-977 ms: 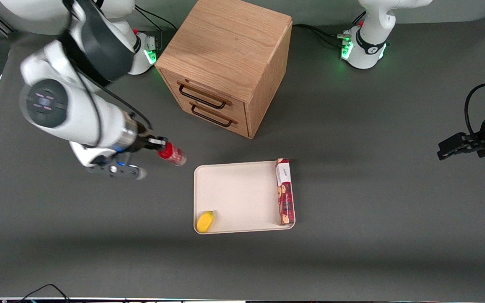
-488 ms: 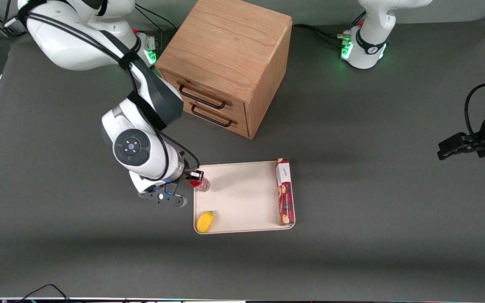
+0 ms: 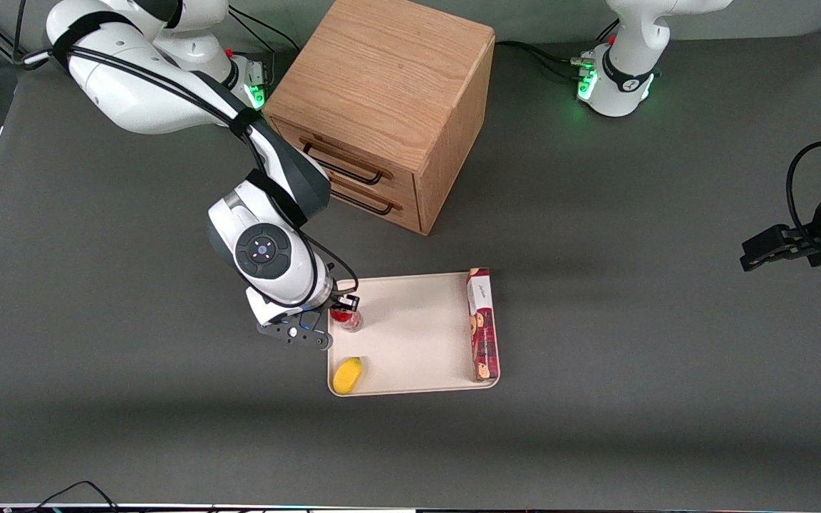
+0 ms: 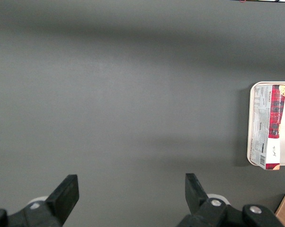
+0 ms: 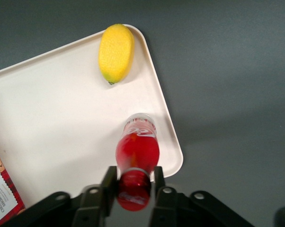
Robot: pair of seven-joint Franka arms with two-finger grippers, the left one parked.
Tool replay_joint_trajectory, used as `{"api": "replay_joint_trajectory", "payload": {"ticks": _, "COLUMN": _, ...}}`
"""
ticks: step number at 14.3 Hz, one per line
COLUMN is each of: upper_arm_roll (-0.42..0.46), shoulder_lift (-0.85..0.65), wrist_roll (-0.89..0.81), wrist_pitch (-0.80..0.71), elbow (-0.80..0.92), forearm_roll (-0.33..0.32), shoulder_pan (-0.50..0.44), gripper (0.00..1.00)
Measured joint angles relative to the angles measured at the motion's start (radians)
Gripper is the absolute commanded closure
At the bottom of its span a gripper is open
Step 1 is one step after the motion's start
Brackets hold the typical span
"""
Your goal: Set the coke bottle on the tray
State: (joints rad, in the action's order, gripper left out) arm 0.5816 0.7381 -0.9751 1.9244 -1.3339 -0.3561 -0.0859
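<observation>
Over the smooth cream tray (image 3: 410, 335), the gripper (image 5: 132, 185) is clamped on the slim, red-capped bottle (image 5: 137, 156), near the oval yellow fruit (image 5: 116, 52).

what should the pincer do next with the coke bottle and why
Probably lower it a little and let go: the pincer is shut on the coke bottle at its cap, upright over the tray just inside its rim, apart from the yellow fruit.
</observation>
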Motion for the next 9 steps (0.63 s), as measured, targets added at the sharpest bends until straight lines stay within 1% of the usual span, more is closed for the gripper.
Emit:
{"api": "replay_joint_trajectory", "payload": {"ticks": 2, "upper_arm_roll": 0.002, "shoulder_lift": -0.009, "wrist_roll": 0.0, "wrist_pitch": -0.001, "elbow": 0.006, "forearm_roll": -0.002, "shoulder_pan": 0.002, "gripper": 0.0}}
{"api": "replay_joint_trajectory", "payload": {"ticks": 4, "upper_arm_roll": 0.014, "shoulder_lift": -0.05, "wrist_roll": 0.003, "wrist_pitch": -0.031, "elbow": 0.02, "forearm_roll": -0.006, "shoulder_pan": 0.009, "gripper": 0.0}}
{"api": "replay_joint_trajectory", "payload": {"ticks": 6, "upper_arm_roll": 0.031, "shoulder_lift": -0.147, "wrist_roll": 0.046, "wrist_pitch": -0.139, "elbow": 0.041, "forearm_roll": -0.007, "shoulder_pan": 0.02, "gripper": 0.0}}
{"api": "replay_joint_trajectory", "payload": {"ticks": 7, "upper_arm_roll": 0.034, "shoulder_lift": -0.218, "wrist_roll": 0.09, "wrist_pitch": -0.22, "elbow": 0.048, "forearm_roll": 0.007, "shoulder_pan": 0.03, "gripper": 0.0}}
{"api": "replay_joint_trajectory", "payload": {"ticks": 9, "upper_arm_roll": 0.02, "shoulder_lift": -0.374, "wrist_roll": 0.213, "wrist_pitch": -0.379, "elbow": 0.053, "forearm_roll": 0.093, "shoulder_pan": 0.062, "gripper": 0.0}}
